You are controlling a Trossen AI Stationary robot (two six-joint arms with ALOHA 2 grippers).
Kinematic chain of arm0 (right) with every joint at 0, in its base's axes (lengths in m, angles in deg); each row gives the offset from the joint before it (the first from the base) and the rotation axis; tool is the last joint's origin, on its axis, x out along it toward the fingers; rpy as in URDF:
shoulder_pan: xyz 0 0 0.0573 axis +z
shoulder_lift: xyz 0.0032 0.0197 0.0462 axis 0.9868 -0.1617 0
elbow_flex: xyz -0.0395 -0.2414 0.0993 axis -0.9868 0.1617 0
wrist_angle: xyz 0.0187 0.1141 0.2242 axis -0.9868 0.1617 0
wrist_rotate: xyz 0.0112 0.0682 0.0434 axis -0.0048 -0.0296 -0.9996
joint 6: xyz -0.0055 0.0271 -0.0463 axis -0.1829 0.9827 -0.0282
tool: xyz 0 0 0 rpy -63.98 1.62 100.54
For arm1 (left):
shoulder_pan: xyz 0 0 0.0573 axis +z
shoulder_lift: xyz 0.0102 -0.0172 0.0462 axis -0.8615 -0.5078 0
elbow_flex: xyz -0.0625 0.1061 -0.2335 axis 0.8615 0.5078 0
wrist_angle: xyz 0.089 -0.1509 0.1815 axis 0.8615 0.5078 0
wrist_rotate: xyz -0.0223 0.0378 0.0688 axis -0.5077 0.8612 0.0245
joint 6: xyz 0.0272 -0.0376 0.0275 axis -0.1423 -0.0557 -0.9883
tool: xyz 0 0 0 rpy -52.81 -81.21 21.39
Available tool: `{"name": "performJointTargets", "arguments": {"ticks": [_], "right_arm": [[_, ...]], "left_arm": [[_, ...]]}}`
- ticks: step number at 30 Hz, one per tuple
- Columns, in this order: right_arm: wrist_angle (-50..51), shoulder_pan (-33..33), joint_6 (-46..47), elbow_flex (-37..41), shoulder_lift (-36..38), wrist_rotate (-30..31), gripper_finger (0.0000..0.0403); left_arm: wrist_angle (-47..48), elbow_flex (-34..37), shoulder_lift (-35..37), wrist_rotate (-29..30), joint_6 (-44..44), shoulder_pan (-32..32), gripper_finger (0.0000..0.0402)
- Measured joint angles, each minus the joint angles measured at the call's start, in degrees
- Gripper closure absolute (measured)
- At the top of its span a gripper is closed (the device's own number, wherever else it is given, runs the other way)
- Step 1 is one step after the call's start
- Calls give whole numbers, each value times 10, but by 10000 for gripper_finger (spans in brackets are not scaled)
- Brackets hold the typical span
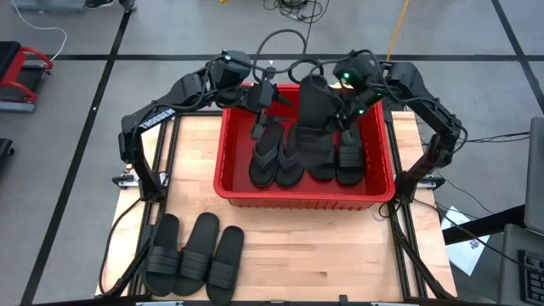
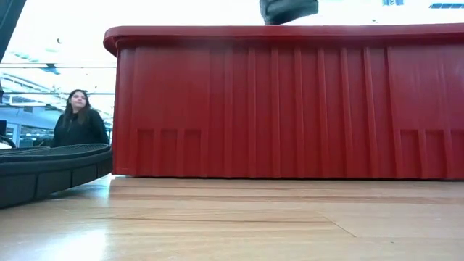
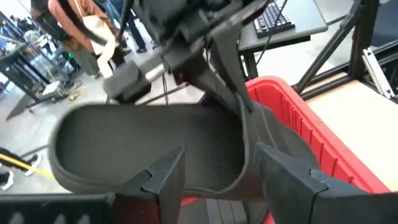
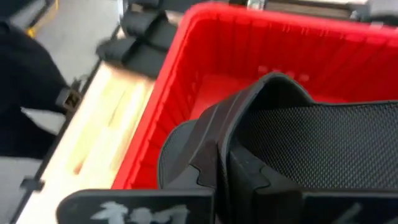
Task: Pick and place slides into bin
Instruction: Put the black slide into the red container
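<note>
While right end effector [image 1: 347, 109] clamps a raised slide [image 1: 313, 110] over the bin [image 1: 387, 174], left end effector [image 1: 257, 100] open beside, 3 slides [image 1: 195, 253] on table [image 1: 323, 255]

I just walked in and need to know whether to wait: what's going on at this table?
Two robot arms are loading black sandals into the red bin. The right gripper is shut on a ribbed-strap sandal, holding it above the far end of the bin. The left gripper, open, hovers beside it over the bin's far left part. Three sandals already lie inside the bin. Three more sandals wait on the wooden table in front of it, near the left corner.
</note>
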Motion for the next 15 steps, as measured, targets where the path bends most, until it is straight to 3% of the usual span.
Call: {"name": "performJointTargets", "arguments": {"ticks": [4, 12, 15], "right_arm": [[-59, -11, 12, 61, 36, -2, 401], [-260, -19, 71, 305, 164, 21, 401], [-286, -19, 86, 369, 212, 38, 401]], "left_arm": [[7, 0, 0, 1, 5, 2, 214], [14, 1, -1, 8, -4, 7, 230], [17, 1, -1, 9, -4, 14, 235]]}}
